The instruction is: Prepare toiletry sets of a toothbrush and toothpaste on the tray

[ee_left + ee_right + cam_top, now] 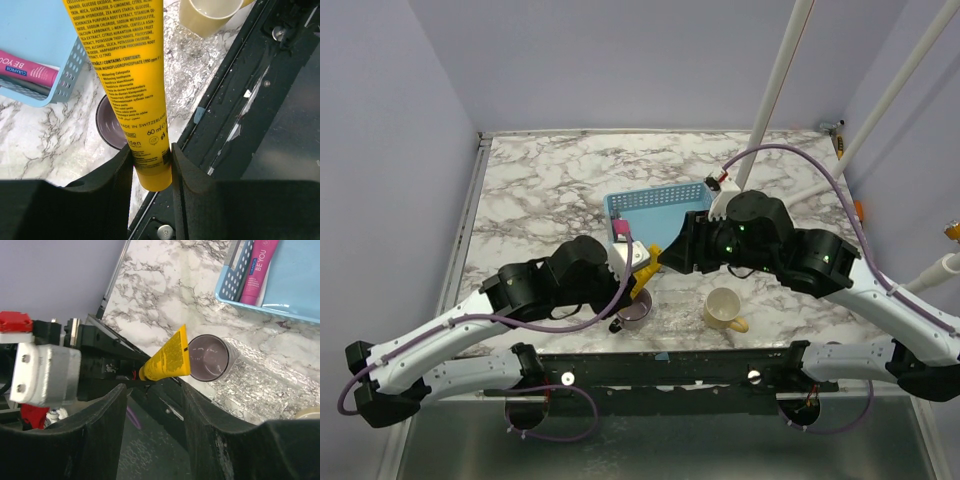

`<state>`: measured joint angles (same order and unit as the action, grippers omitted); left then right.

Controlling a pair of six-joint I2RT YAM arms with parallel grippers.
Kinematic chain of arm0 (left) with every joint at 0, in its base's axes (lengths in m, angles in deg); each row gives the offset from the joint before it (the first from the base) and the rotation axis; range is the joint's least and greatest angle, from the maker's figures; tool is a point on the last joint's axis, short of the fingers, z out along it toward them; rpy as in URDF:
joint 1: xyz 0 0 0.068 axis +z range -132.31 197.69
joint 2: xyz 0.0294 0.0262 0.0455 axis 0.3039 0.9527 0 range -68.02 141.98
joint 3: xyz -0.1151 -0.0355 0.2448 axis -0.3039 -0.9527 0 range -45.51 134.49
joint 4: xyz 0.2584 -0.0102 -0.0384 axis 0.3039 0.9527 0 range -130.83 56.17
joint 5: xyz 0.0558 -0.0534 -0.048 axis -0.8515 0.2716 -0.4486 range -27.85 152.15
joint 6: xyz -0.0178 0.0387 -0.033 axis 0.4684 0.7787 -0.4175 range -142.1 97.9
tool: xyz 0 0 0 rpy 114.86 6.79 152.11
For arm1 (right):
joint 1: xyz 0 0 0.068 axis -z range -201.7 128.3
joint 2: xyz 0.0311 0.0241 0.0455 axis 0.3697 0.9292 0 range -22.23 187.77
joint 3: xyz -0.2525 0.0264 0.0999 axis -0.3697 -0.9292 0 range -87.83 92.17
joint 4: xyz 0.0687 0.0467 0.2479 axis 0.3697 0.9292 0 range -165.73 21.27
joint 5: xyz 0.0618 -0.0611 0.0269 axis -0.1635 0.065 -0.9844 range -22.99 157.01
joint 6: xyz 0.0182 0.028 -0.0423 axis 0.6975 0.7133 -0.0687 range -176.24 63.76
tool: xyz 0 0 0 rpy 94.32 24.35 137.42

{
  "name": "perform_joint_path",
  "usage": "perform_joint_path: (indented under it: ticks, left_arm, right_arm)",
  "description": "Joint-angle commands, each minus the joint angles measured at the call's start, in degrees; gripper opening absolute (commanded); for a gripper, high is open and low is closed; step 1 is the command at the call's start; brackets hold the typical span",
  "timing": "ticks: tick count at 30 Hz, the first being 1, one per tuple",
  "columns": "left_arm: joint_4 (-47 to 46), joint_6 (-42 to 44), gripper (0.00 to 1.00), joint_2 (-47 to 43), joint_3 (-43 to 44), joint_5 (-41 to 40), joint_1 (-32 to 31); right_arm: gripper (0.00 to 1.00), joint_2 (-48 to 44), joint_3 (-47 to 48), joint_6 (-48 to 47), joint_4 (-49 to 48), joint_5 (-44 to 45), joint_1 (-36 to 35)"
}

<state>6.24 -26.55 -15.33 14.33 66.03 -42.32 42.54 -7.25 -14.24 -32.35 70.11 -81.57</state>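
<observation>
Clamped between the fingers of the left gripper [152, 156] is the narrower end of the yellow tube [131, 65], which is held in the air close to the purple mug [107, 125], its wide flat end turned toward the right gripper [152, 440]. That gripper is seen with its jaws apart and nothing between them. A pink tube [27, 72] lies in the blue tray [67, 75] against one wall; no toothbrush can be made out with certainty. The yellow tube is judged light and soft: it would probably dent or sag if pinched at mid-body, and its glossy skin may slip, so the stiff flat seam at the wide end is thought the better hold. Room is tight. The two grippers are crowded together, the purple mug stands just below, a cream mug [723, 308] is set near on the right, and the tray's low perforated wall must be cleared before anything is set down. Bare tray floor is seen beside the pink tube.
</observation>
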Motion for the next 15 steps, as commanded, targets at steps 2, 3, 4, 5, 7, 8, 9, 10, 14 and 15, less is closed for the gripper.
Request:
perform_joint_path:
  ticks: [2,3,4,5,7,8,9,10,14,15]
  left_arm:
    - [-3.0,1.4,0.00,-3.3,-0.6,-1.0,-2.4]
    - [-3.1,1.5,0.00,-3.7,-0.7,-0.9,-2.8]
    - [-3.1,1.6,0.00,-4.1,-0.8,-0.9,-3.1]
    - [-3.3,1.8,0.00,-4.5,-0.9,-0.8,-3.5]
    - [-3.5,1.9,0.00,-5.5,-1.3,-0.8,-4.0]
    - [-3.7,1.9,0.00,-5.9,-1.5,-0.5,-4.2]
    - [-3.9,1.9,0.00,-6.3,-1.7,-0.2,-4.4]
    - [-4.0,2.0,0.00,-6.6,-1.8,-0.1,-4.7]
    - [-4.2,2.1,0.00,-6.9,-2.0,-0.8,-5.4]
    - [-4.2,2.0,0.00,-6.9,-2.0,-0.9,-5.6]
  right_arm:
    - [0.51,0.2,0.6,0.7,2.6,-2.6,0.3]
    - [0.51,0.4,0.5,0.9,2.1,-2.7,0.4]
    - [0.51,0.7,0.5,0.9,1.8,-2.7,0.4]
    - [0.51,1.0,0.6,0.8,1.6,-4.4,0.4]
    - [0.51,1.4,0.8,0.7,1.5,-5.1,0.4]
    - [0.51,1.6,0.9,0.7,1.4,-5.4,0.4]
    - [0.52,1.7,0.8,0.7,1.2,-5.7,0.5]
    - [0.52,2.0,0.7,0.8,1.0,-6.1,0.5]
    - [0.51,3.4,0.2,1.3,-0.1,-8.0,0.8]
    - [0.51,3.8,0.2,1.5,-0.2,-8.2,0.8]
